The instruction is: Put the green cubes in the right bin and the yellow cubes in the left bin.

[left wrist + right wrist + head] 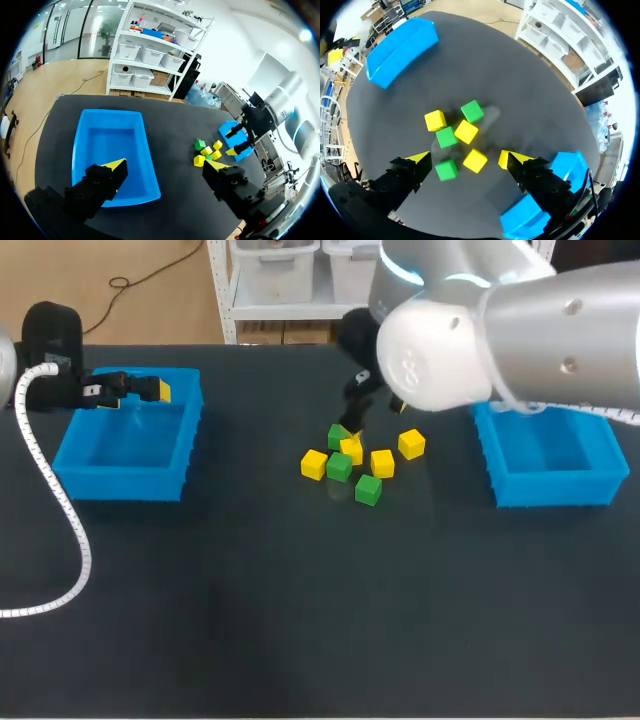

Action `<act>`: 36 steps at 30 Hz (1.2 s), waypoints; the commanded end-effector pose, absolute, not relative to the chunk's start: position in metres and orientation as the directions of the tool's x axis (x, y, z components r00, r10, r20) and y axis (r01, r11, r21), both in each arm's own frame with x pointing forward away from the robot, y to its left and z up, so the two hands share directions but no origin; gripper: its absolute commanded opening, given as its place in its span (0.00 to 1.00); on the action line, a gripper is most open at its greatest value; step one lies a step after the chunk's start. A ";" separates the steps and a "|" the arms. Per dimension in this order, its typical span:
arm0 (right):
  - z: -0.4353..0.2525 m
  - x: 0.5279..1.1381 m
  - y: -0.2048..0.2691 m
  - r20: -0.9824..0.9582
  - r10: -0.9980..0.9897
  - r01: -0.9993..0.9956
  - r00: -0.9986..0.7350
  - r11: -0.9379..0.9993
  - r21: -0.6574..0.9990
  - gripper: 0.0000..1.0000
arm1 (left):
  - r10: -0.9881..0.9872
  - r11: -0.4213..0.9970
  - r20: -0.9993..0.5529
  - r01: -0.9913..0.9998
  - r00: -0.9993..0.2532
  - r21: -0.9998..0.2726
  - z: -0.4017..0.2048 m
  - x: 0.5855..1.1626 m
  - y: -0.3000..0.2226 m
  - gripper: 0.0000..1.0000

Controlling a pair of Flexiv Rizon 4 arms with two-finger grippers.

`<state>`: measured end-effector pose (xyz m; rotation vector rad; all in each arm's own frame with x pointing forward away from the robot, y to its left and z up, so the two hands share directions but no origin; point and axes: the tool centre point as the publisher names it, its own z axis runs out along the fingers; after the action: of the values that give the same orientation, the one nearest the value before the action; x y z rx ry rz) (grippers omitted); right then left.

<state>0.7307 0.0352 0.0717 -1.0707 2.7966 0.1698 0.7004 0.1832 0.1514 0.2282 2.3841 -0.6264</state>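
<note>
Across the table (pixel 250 620), cubes (pixel 339 467) are lying unsorted; left bin (pixel 120 480) and right bin (pixel 555 490) are looking empty; left tool (pixel 166 166) and right tool (pixel 465 159) are hanging spread.

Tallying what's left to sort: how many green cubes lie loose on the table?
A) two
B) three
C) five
B: the head view shows three green cubes in the cluster on the table, and the right wrist view also shows three.

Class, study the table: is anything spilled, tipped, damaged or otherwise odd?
Nothing stands out. The green cubes and yellow cubes sit in a loose cluster between the left bin and right bin, both upright and intact.
</note>
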 end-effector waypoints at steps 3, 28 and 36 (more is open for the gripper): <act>0.075 0.701 0.028 -0.178 -0.650 -0.668 -0.739 0.742 0.065 1.00 | 0.000 0.866 -0.642 0.321 -0.767 -0.383 0.150 0.700 0.185 1.00; 0.031 0.654 0.042 -0.035 -0.466 -0.464 -0.884 0.865 0.189 1.00 | 0.000 0.866 -0.642 0.321 -0.767 -0.383 0.150 0.700 0.185 1.00; 0.015 0.669 0.061 0.031 -0.431 -0.410 -0.902 0.875 0.258 1.00 | 0.000 0.866 -0.642 0.321 -0.767 -0.383 0.150 0.700 0.185 1.00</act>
<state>0.6526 0.0510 0.0218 -0.6824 3.0783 0.4082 0.7004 0.1832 0.1514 0.2282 2.3841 -0.6265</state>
